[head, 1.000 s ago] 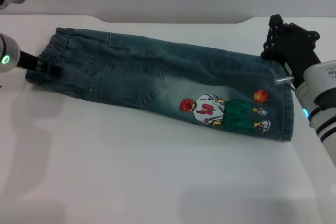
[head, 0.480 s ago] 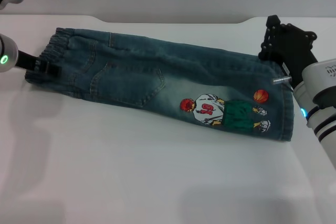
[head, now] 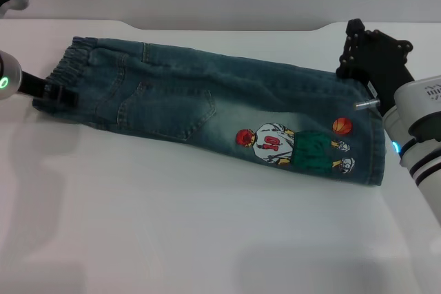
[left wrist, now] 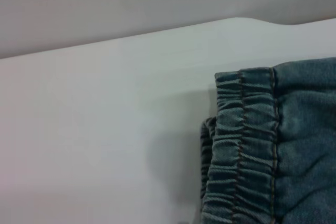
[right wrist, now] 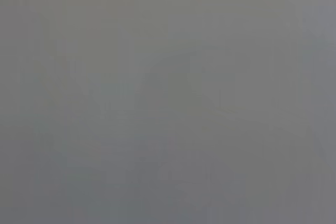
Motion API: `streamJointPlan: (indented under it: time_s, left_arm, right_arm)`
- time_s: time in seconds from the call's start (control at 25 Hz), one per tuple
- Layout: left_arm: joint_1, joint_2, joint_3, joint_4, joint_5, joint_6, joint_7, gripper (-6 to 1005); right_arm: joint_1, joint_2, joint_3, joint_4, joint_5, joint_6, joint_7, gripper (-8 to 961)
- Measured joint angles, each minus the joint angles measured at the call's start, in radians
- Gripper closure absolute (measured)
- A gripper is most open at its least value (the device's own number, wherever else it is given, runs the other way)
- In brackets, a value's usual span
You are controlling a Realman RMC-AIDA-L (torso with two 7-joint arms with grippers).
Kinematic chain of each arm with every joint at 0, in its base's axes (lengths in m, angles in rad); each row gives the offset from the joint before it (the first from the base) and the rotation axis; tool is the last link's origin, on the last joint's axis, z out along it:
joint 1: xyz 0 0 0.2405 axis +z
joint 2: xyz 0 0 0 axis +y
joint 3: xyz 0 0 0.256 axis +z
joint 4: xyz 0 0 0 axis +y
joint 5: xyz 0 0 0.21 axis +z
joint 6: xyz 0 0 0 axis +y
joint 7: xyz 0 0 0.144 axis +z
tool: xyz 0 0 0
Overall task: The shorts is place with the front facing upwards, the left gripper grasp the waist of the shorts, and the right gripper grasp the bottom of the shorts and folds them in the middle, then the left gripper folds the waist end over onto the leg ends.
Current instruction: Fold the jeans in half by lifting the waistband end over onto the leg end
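Note:
The shorts (head: pixel 207 101) lie doubled lengthwise on the white table (head: pixel 172 225), patch pocket and cartoon basketball print facing up. Their ruched waist (head: pixel 69 67) points left, and the bottom of the shorts (head: pixel 376 135), the straight leg ends, points right. My left gripper (head: pixel 52 93) sits at the near corner of the waist, pointing steeply down at the table. The left wrist view shows only the waist (left wrist: pixel 247 145) on the table (left wrist: pixel 105 129). My right gripper (head: pixel 353 49) hovers by the far corner of the leg ends. The right wrist view is plain grey.
A grey wall runs behind the table's far edge (head: pixel 207 27). White tabletop stretches in front of the shorts, toward me.
My left gripper has slid a little to the left along the waist corner. My right gripper has crept slightly left and away. The shorts have stayed put.

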Motion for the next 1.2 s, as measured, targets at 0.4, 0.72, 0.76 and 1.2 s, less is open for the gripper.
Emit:
streamJointPlan:
  time_s: [0.4, 0.72, 0.76, 1.2]
  left_arm:
    - [0.008, -0.014, 0.0, 0.009, -0.001, 0.06, 0.013, 250]
    - [0.011, -0.027, 0.029, 0.071, -0.004, 0.154, 0.039, 522]
    - [0.012, -0.027, 0.029, 0.072, -0.005, 0.156, 0.038, 563]
    - [0.065, -0.033, 0.098, -0.084, -0.07, 0.102, 0.027, 703]
  right_arm:
    - [0.003, -0.001, -0.006, -0.005, -0.001, 0.008, 0.001, 955]
    - [0.003, -0.003, -0.004, -0.021, -0.002, 0.024, 0.001, 955]
    - [0.003, -0.003, -0.004, -0.021, -0.002, 0.024, 0.001, 955]
    - [0.003, -0.005, 0.003, -0.024, -0.001, 0.048, 0.001, 955]
